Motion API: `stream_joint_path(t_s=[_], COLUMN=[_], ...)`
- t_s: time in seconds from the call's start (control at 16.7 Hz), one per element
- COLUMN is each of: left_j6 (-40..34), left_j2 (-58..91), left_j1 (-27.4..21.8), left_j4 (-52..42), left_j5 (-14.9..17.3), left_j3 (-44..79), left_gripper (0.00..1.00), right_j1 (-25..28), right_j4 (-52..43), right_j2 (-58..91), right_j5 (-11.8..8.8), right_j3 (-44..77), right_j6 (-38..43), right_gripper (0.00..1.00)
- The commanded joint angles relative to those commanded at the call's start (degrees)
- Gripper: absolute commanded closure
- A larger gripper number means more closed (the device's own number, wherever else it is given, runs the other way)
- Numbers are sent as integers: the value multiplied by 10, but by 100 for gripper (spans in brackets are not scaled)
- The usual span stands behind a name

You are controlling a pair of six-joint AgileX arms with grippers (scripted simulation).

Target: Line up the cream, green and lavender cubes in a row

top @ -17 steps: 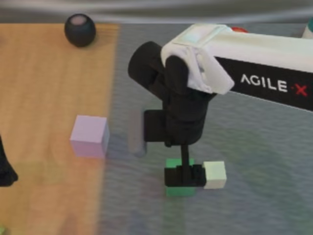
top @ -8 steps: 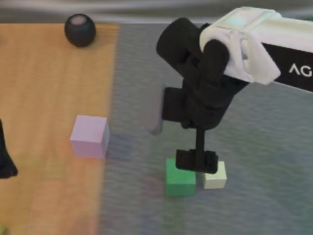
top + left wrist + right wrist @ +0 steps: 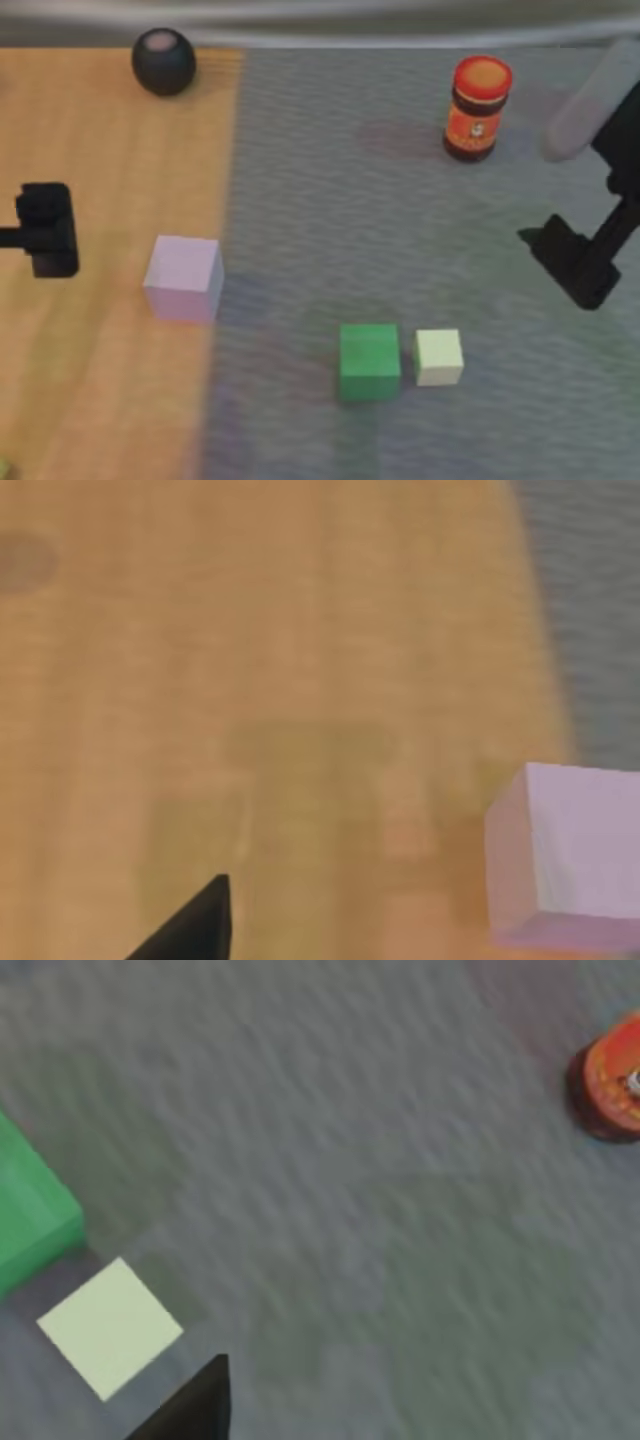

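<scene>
Starting with the counter (image 3: 300,180), we see a wood-toned part along its left edge and a grey woven part over the rest. Our right arm sits at the right edge, its right claw (image 3: 585,270) raised and well apart from the cubes; we cannot tell how its fingers stand. Our left claw (image 3: 45,230) hovers near the left edge over the wood, and its fingers are equally hard to read.

Next in size, the lavender cube (image 3: 183,277) stands on the wood just beside the seam with the grey part, about midway between the far and near edges. The green cube (image 3: 369,361) sits on the grey nearer the near edge, and the cream cube (image 3: 438,357) stands just beside it on the side toward the right edge, a thin gap between them. These two already read as a pair in a row; the lavender one lies well apart, toward the left edge and slightly farther back.

We judge that the lavender cube is the piece left to bring in. It lies just toward the right edge from our left claw, far nearer that arm than the other. A dark ball (image 3: 163,61) and a red-lidded jar (image 3: 478,108) stand near the far edge, out of the way.
</scene>
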Motion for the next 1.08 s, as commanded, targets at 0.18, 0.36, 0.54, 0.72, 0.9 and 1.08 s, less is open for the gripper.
stream_joint_path(t_s=[0.18,0.36,0.54,0.72,0.9,1.08], left_j6=[-19,-38,-53,-65,-73,-75], left_j2=[189,353,485,591,655,669], left_j1=[-31,-61,-87,-108,-120,-123], left_j4=[-97,-187,-262,-317,-349,-357], left_j5=[1,2,3,3,2,2], left_j3=[128,247,353,439,494,508], left_gripper=[0,0,0,0,0,0], right_j1=[-71,-134,-183,-218,-238,-243], right_j4=[95,182,256,316,354,364], right_j2=[-189,-360,-497,-602,-670,-687], right_j5=[-1,4,13,23,32,34], right_j3=[-152,-296,-417,-509,-563,-576], right_j6=[69,134,190,233,261,268], right_gripper=[0,0,0,0,0,0])
